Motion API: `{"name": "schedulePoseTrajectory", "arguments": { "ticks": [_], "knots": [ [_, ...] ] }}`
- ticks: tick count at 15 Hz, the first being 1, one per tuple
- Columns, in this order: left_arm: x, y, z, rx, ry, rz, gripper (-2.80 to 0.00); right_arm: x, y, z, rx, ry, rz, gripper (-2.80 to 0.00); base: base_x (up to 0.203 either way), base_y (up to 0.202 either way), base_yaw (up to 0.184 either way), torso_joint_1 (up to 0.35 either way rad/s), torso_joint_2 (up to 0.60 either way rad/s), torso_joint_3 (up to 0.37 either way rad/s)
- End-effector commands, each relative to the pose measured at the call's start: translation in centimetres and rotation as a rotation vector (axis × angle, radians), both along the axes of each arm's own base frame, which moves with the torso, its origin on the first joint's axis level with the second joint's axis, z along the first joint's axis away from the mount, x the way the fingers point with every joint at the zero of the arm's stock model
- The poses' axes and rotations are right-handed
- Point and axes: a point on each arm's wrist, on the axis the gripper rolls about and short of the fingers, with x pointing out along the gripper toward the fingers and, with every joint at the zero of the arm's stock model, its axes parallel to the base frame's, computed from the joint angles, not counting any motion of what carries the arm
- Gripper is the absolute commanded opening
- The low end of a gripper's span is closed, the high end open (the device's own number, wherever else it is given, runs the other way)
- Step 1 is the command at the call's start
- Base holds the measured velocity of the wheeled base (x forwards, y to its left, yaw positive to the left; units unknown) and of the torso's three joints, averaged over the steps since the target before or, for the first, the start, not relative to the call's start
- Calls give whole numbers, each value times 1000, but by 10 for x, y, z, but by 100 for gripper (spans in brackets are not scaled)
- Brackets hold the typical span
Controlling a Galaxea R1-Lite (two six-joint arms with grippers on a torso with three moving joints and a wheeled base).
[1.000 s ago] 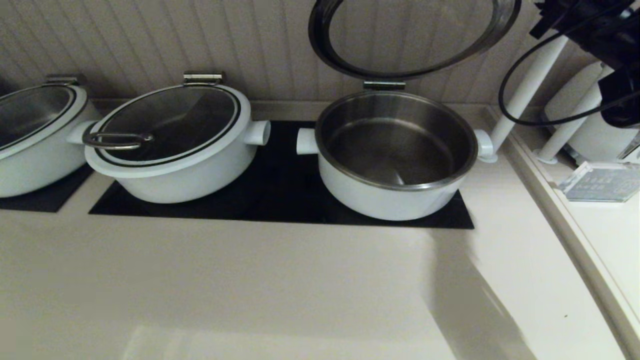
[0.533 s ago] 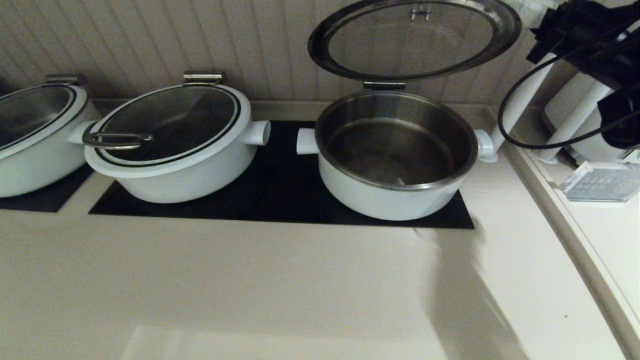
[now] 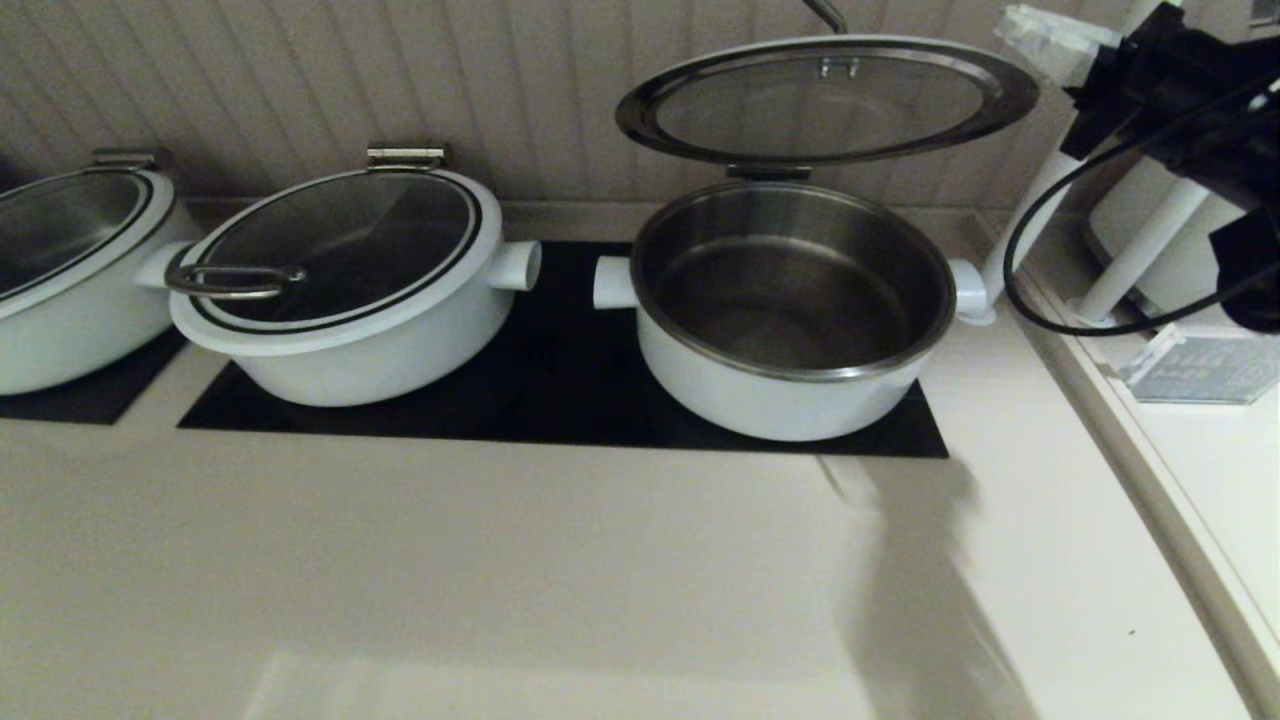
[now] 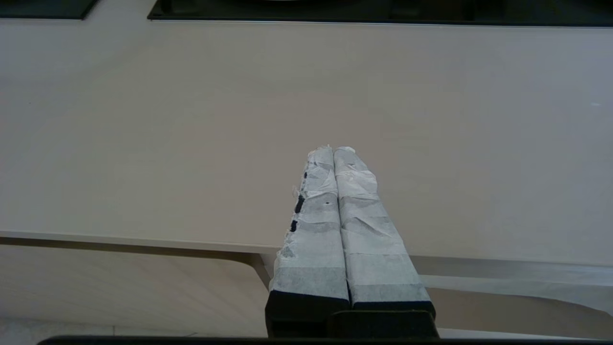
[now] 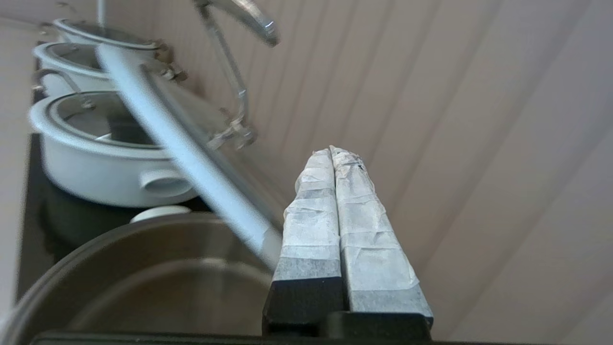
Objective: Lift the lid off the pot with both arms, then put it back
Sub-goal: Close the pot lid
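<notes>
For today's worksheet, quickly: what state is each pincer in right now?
Left pincer: closed, holding nothing, above the countertop.
Right pincer: closed, holding nothing, beside the raised lid.

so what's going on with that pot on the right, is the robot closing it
The lid hangs tilted over the open pot, attached at the hinge at the back and not resting on the rim. The right gripper is beside the lid's edge with its jaws shut and empty. The left gripper is idle over the bare counter, also shut. The pot to the left has its lid on.
</notes>
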Motion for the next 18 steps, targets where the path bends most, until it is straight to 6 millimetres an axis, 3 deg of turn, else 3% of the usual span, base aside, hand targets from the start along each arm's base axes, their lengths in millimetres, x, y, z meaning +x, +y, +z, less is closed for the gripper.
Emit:
{"name": "schedulePoseTrajectory", "arguments": {
  "ticks": [1,18],
  "knots": [
    [0,0,0,-1,-1,0,-280,-8,1,-5,-6,11,7,-280,0,0,0,0,0,0],
    [0,0,0,-1,-1,0,-280,-28,9,-87,-17,136,40,-280,0,0,0,0,0,0]
  ]
}}
